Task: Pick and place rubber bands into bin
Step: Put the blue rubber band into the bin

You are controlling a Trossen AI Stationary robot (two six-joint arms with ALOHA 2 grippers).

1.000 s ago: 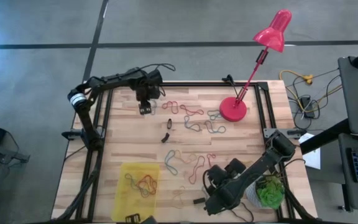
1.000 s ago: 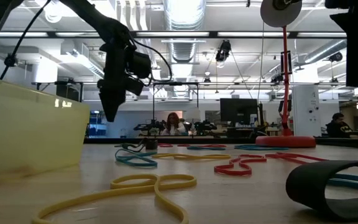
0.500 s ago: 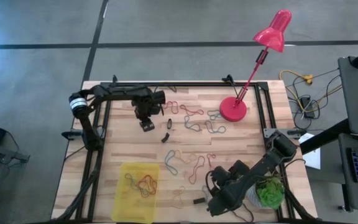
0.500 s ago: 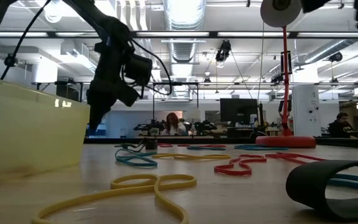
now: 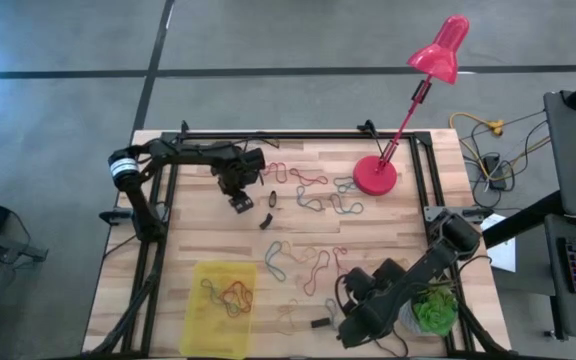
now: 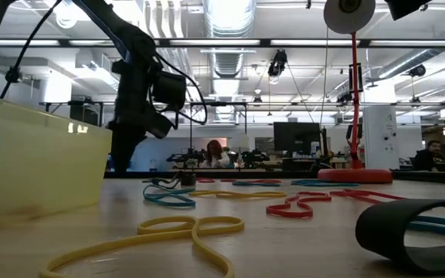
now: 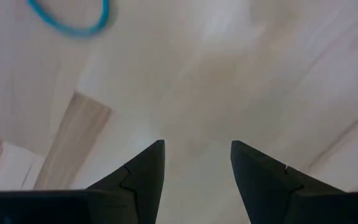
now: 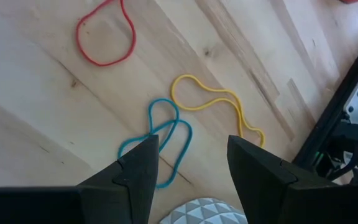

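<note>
Wooden surface [image 5: 388,225] strewn with rubber bands [image 5: 303,262] mid-field and far; a few already in the yellow bin [image 5: 218,300], near left. Left hand [image 5: 240,201] far left over bare wood, open, empty. Right hand [image 8: 188,158] near right, open above a blue loop. Probably light, floppy, snag-prone: best pinched across one strand. Right fingertips hidden from above.

Surface [image 5: 218,235] pale matt planked wood; bin [image 5: 211,315] translucent yellow plastic; lamp [image 5: 438,50] glossy pink; rubber bands [image 8: 160,140] smooth, matt.
</note>
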